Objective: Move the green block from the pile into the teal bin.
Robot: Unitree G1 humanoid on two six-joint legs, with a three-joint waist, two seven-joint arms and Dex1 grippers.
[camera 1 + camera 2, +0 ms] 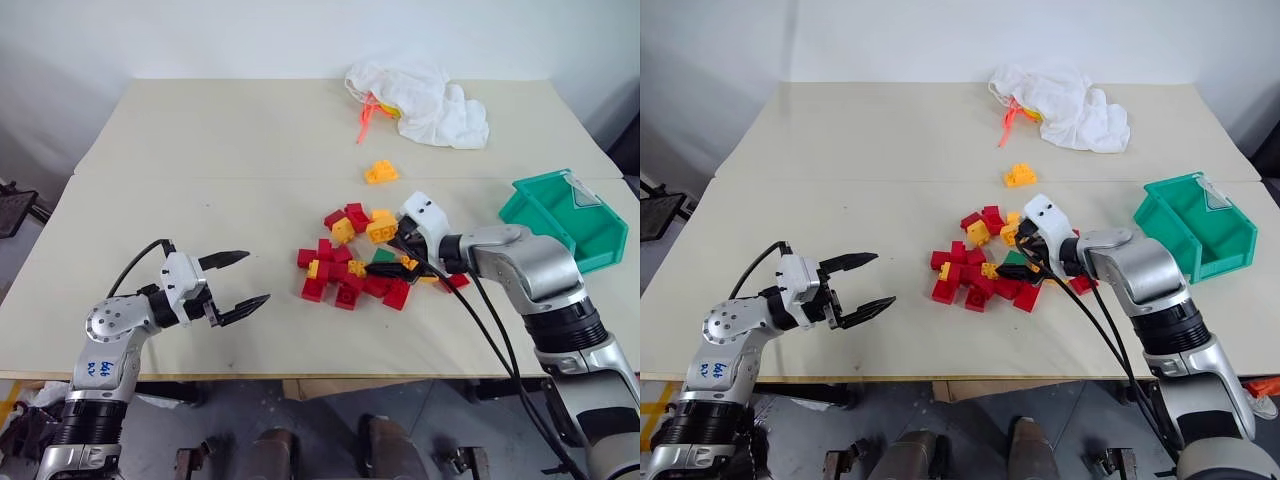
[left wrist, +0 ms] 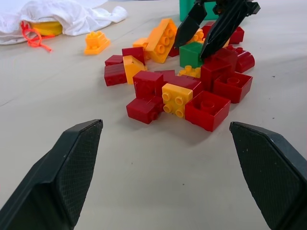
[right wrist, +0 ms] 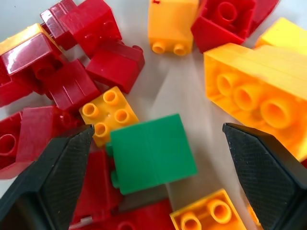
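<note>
— Black fingers of my left gripper (image 1: 243, 281) are spread, idle. And rightward?

— My right gripper (image 3: 156, 179) gapes over the green block (image 3: 152, 152), amid the pile (image 1: 362, 263). Neighbouring bricks might jam my fingers.

— Beyond?

— The teal bin (image 1: 566, 216) on the beige table (image 1: 200, 150), white wall behind.

From the head views, the small green plastic block (image 1: 384, 256) is mostly hidden behind the right tool (image 1: 398, 252) and the red bricks heaped around it, so only a sliver shows. Something yellow (image 2: 45, 28) sits tucked under the crumpled white cloth (image 1: 425, 100) near the table's far edge; what it is cannot be told. The teal plastic bin (image 1: 560, 215) near the right edge has its interior screened by its own walls. In the right wrist view, the bricks of the loose red and yellow-orange pile (image 3: 72, 72) are cut off on all sides.
</note>
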